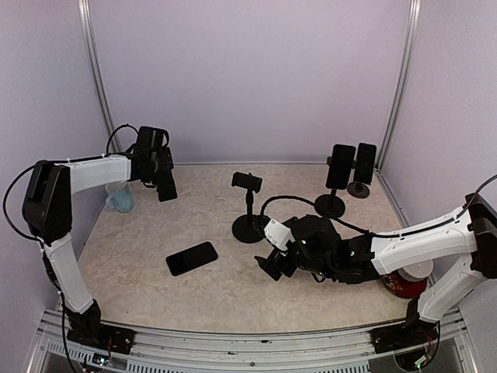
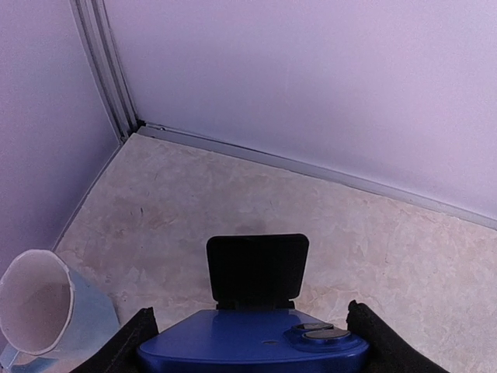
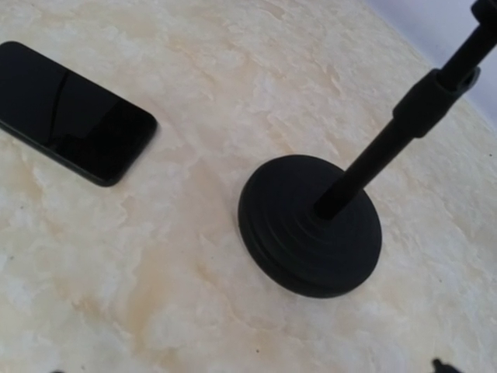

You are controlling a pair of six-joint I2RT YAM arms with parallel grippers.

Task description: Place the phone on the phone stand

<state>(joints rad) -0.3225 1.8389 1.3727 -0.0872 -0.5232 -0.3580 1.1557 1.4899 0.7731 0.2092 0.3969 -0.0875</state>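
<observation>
My left gripper (image 1: pixel 161 177) hangs raised at the back left, shut on a blue phone (image 2: pixel 252 346) that spans the gap between its fingers (image 2: pixel 128 342), camera side up. A black flat piece (image 2: pixel 256 268) shows just past the phone's far end; I cannot tell what it is. An empty black phone stand (image 1: pixel 248 203) rises at the table's middle, its round base (image 3: pixel 311 225) and pole (image 3: pixel 388 148) showing in the right wrist view. A black phone (image 1: pixel 192 258) lies flat, screen up, to the stand's front left. My right gripper (image 1: pixel 274 263) sits low and open, just front right of the base, holding nothing.
Two more stands (image 1: pixel 339 167) at the back right each carry a dark phone. A pale blue cup (image 1: pixel 120 198) stands at the left edge below my left gripper. A red and white dish (image 1: pixel 408 280) lies under my right arm. Walls enclose three sides.
</observation>
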